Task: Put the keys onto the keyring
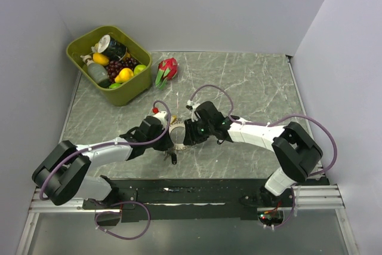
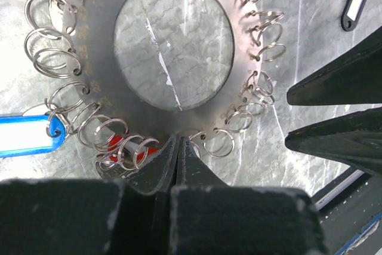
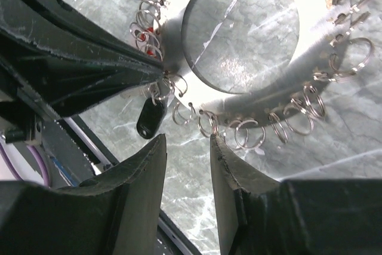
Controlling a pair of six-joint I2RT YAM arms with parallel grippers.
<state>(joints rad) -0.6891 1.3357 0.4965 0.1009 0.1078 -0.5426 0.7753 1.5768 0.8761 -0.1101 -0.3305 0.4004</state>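
Your left pincer (image 2: 178,145) is clenched on the rim of the keyring (image 2: 95,37), fingers pressed together among the small split rings. Your right pincer (image 3: 186,147) is released: fingers apart, just beside the rim, gripping nothing. The keyring sits mid-surface (image 1: 250,82) between both arms; you can't tell whether it lies flat or is tipped up. The blue-tagged key (image 2: 27,135) and red-tagged key (image 2: 128,150) are at the rim, left of your left pincer in its wrist view. The red tag is tucked under the split rings; can't tell if either key is threaded on. The black-tagged key (image 3: 150,117) lies just off the rim, between the left pincer's tips and your right pincer. The green bin (image 1: 132,92) of fruit is well apart, far left.
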